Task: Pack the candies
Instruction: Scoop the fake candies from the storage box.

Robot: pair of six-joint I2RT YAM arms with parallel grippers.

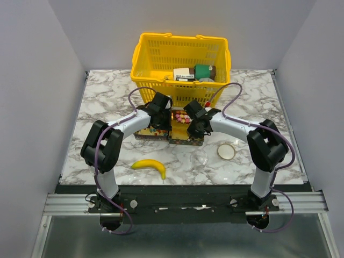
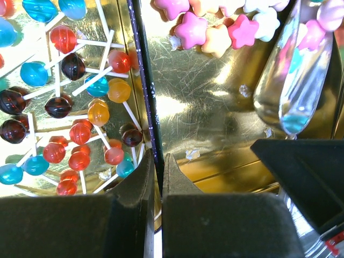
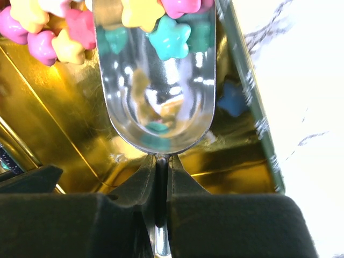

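**Candies (image 2: 191,28) in gold trays (image 2: 215,107), mid-table**

From above we see the marble table (image 1: 107,97) and its far-edge yellow mesh basket (image 1: 161,51). Only our wrist views show grips. The left gripper (image 2: 158,164) is pinched shut on the dark tray wall (image 2: 146,80) between glossy round lollipops (image 2: 80,131) and matte stars (image 2: 215,40). The right gripper (image 3: 160,161) is clamped on the mirror-bright scoop (image 3: 156,107) by its handle.

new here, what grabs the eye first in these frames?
The gold trays at table centre stand out: one is full of lollipops, the other holds pastel star candies. The right end effector is shut on a shiny metal scoop in the star tray, and the left end effector pinches the dark wall between the trays. Behind them stands a bright yellow basket.
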